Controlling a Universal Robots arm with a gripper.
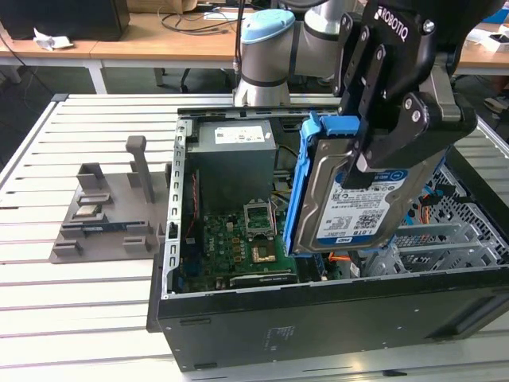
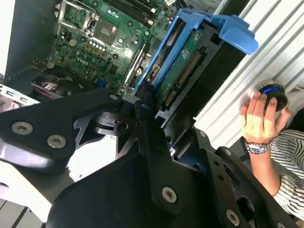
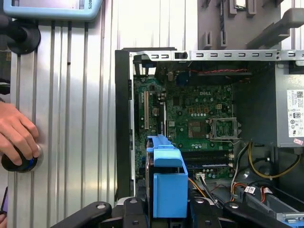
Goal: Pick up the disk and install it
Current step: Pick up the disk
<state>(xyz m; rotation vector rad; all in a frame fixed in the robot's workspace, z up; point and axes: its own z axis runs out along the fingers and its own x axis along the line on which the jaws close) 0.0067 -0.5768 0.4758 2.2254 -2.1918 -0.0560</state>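
Hanging above the open computer case (image 1: pixel 318 296), the disk (image 1: pixel 350 213) sat clamped in the gripper (image 1: pixel 371 163), whose jaws were closed narrowly on its two flat faces – one dark finger lay across the blue-and-white label, the other pressed the circuit-board side, seen in the second wrist view (image 2: pixel 186 64). The disk stood on edge rather than flat, its long axis running steeply downward from the jaws toward the case interior and leaning a little. Blue plastic rails framed it, and in the first wrist view one blue rail end (image 3: pixel 169 186) pointed straight ahead of the gripper. In the exterior view the lower end of the disk hovered over the gap between the green motherboard (image 1: pixel 238 239) and the perforated metal drive cage (image 1: pixel 449 231), touching neither as far as could be judged. The cage lay toward the exterior view's right of the disk, and the grey power-supply box (image 1: pixel 235 155) stood well apart toward the exterior view's left. So the disk was lifted but not seated (no bay held it). Beside the case on the slatted table (image 3: pixel 71 118), a person's hand (image 3: pixel 16 134) rested on a round black controller – the same hand (image 2: pixel 259 118) appeared in the second wrist view.
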